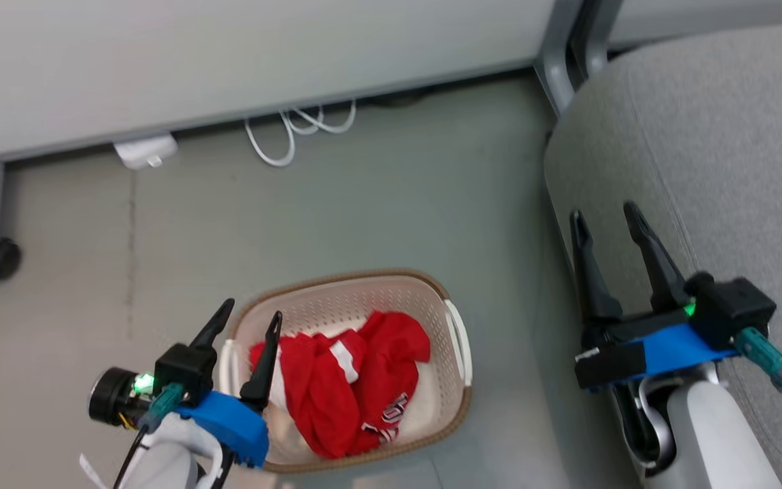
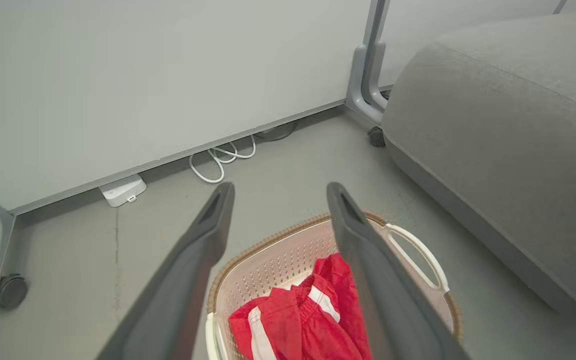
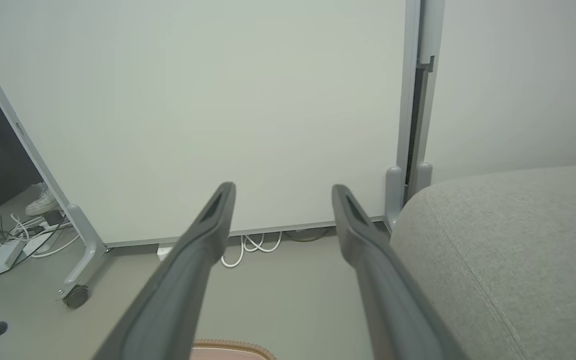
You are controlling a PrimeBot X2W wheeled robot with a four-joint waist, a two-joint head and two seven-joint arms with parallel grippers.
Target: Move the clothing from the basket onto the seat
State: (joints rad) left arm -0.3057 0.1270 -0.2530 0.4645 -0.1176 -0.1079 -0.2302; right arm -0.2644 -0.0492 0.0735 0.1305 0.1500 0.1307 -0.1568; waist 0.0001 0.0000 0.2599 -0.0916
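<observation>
Head view: left gripper (image 1: 252,312) jaws wide apart, holding nothing, hanging over the left rim of the basket (image 1: 337,277). Clothing (image 1: 357,380) all in the basket, a red heap with white stripe and lettering showing. Basket sits on the floor (image 1: 398,204), left of the seat (image 1: 703,136), clear gap between them. Right gripper (image 1: 603,212) equally spread, empty, over the seat's left edge

Left wrist view: I see both fingers splayed, nothing between them. Striped garment (image 2: 313,305) in the basket below them, seat off to the right, white cable (image 2: 225,156) looped at the foot of the partition panel (image 2: 118,75)

Right wrist view: fingers wide, nothing gripped, pointing at the panel. Seat at right, basket rim at the bottom edge. Two dark tips at lower left, probably the left gripper's fingers, too cropped to be sure
</observation>
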